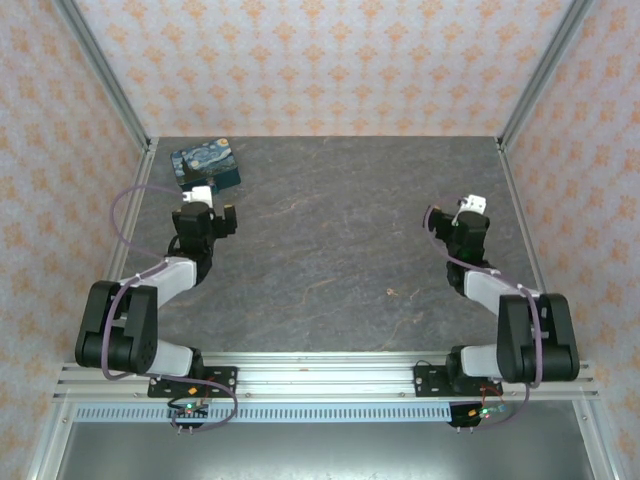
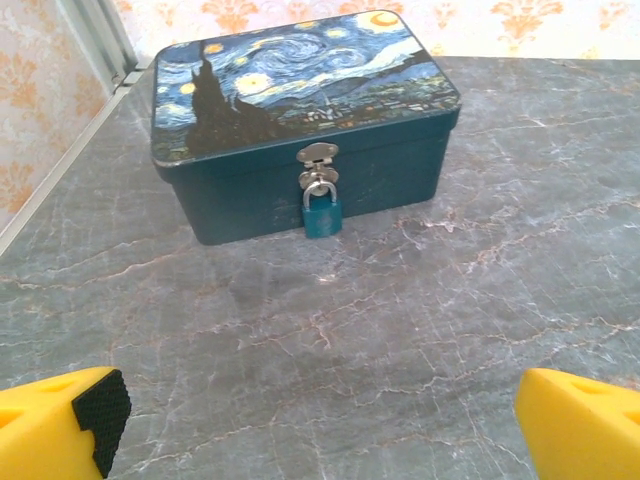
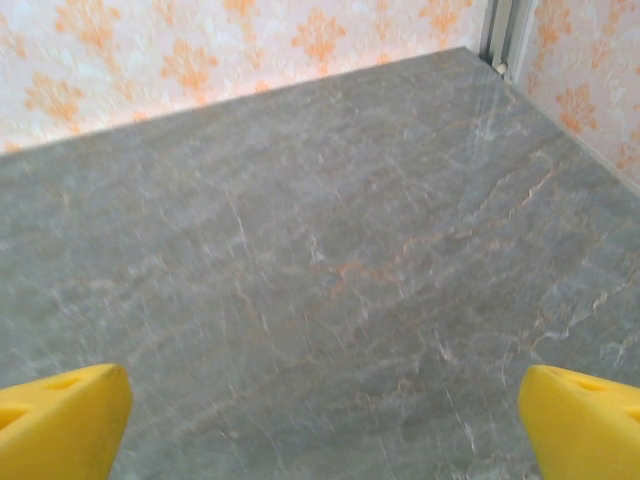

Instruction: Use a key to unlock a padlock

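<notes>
A small teal padlock (image 2: 322, 214) hangs from the silver hasp on the front of a blue box (image 2: 300, 120) with a swirled night-sky lid, which stands at the table's back left (image 1: 205, 166). My left gripper (image 1: 207, 207) hovers just in front of the box, and its yellow fingers (image 2: 60, 420) are spread wide and open (image 2: 320, 425) with nothing between them. The key (image 1: 391, 291) is a tiny pale sliver lying alone on the table, right of centre. My right gripper (image 1: 468, 213) is at the right side, open (image 3: 320, 425) over bare stone, its fingertips (image 3: 580, 420) empty.
The table (image 1: 330, 250) is grey marbled stone. Patterned walls and metal frame posts (image 1: 105, 75) close it in on three sides. A rail (image 1: 330, 375) carrying both arm bases runs along the near edge.
</notes>
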Motion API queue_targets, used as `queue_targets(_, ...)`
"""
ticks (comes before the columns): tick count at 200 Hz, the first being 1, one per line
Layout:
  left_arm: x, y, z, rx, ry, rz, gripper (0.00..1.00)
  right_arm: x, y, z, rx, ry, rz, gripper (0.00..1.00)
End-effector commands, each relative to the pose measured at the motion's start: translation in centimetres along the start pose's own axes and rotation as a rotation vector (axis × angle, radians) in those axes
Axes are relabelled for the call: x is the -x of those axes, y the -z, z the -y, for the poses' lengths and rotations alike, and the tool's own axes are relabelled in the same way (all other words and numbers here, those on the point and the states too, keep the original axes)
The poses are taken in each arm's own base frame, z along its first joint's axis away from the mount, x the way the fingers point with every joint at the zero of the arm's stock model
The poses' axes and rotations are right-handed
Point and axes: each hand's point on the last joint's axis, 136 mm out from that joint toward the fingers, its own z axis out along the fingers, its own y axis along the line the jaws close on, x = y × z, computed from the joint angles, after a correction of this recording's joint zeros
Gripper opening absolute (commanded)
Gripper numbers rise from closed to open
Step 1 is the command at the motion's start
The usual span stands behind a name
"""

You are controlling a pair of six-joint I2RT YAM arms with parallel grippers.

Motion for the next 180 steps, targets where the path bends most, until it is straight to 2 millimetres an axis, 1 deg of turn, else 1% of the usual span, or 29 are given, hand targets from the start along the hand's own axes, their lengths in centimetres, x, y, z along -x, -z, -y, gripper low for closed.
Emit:
queue_targets(1, 2.1, -0.1, -0.8, 0.021, 0.054, -0.03, 1.0, 1.3, 0.6, 0.1, -0.022, -0.153, -0.051, 0.99)
queue_targets(9, 2.7, -0.5, -0.8, 0.022, 0.067, -0.042, 1.0, 1.6, 0.8, 0.3, -0.041, -0.227, -0.073, 0.99)
queue_targets(19, 3.5, -1.1, -0.9, 0.032, 0.086, -0.066, 1.0, 1.7, 0.8, -0.2, -0.007, -0.269, -0.099, 0.99)
queue_targets(43, 5.9, -3.3, -1.7, 0.066, 0.16, -0.128, 1.0, 2.1, 1.3, -3.2, 0.161, -0.325, -0.141, 0.99)
queue_targets(44, 6.2, -3.3, -1.7, 0.066, 0.166, -0.126, 1.0, 2.2, 1.3, -3.3, 0.166, -0.329, -0.141, 0.99)
queue_targets(52, 6.8, -4.3, -2.0, 0.067, 0.202, -0.169, 1.0, 2.2, 1.4, -4.0, 0.205, -0.35, -0.15, 0.99)
queue_targets(57, 7.5, -5.0, -2.2, 0.066, 0.23, -0.189, 1.0, 2.3, 1.5, -4.3, 0.218, -0.358, -0.16, 0.99)
queue_targets(59, 7.4, -5.3, -2.3, 0.067, 0.237, -0.207, 1.0, 2.2, 1.5, -4.4, 0.222, -0.363, -0.167, 0.99)
queue_targets(61, 8.0, -5.5, -2.4, 0.066, 0.25, -0.206, 1.0, 2.1, 1.5, -4.4, 0.224, -0.368, -0.173, 0.99)
queue_targets(67, 8.2, -6.4, -2.6, 0.072, 0.272, -0.244, 1.0, 2.0, 1.6, -4.8, 0.236, -0.38, -0.195, 0.99)
queue_targets(68, 7.5, -6.4, -2.7, 0.076, 0.272, -0.268, 1.0, 1.9, 1.6, -4.8, 0.237, -0.382, -0.198, 0.99)
queue_targets(88, 9.2, -9.3, -3.2, 0.085, 0.324, -0.323, 1.0, 1.2, 1.7, -5.3, 0.249, -0.434, -0.249, 0.98)
queue_targets(90, 9.6, -9.4, -3.3, 0.085, 0.328, -0.321, 1.0, 1.2, 1.8, -5.5, 0.256, -0.436, -0.255, 0.98)
queue_targets(93, 9.1, -10.3, -3.3, 0.091, 0.329, -0.344, 1.0, 1.0, 1.8, -5.7, 0.265, -0.438, -0.267, 0.98)
queue_targets(108, 9.7, -12.4, -3.6, 0.104, 0.345, -0.376, 1.0, 0.2, 2.0, -6.4, 0.273, -0.449, -0.317, 0.96)
queue_targets(130, 10.2, -15.2, -4.2, 0.118, 0.362, -0.402, 1.0, -0.8, 2.4, -8.2, 0.31, -0.444, -0.371, 0.95)
queue_targets(146, 10.0, -16.8, -4.8, 0.13, 0.37, -0.406, 1.0, -1.3, 2.6, -9.3, 0.334, -0.443, -0.388, 0.95)
queue_targets(180, 8.7, -19.5, -6.7, 0.172, 0.423, -0.424, 1.0, -1.8, 3.4, -11.1, 0.387, -0.456, -0.407, 0.95)
